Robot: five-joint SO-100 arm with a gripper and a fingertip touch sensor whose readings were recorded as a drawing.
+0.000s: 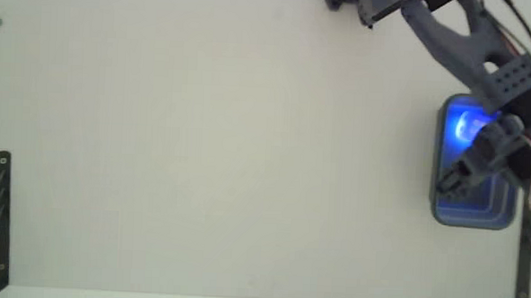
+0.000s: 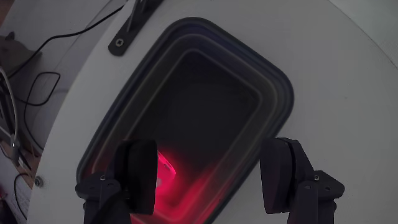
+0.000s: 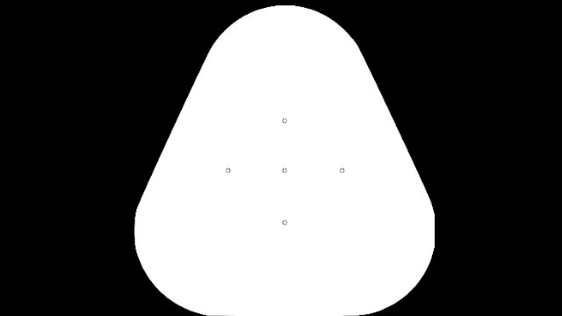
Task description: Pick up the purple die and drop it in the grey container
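Gripper [image 2: 211,177] spread wide above grey container [image 2: 283,93], arm reaching down, purple die [image 2: 166,169] glowing inside.

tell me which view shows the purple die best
The wrist view: the purple die glows pink-red inside the grey container, beside one finger of the open gripper. In the fixed view the arm covers much of the tub's interior and the die is only a bright glowing blob.
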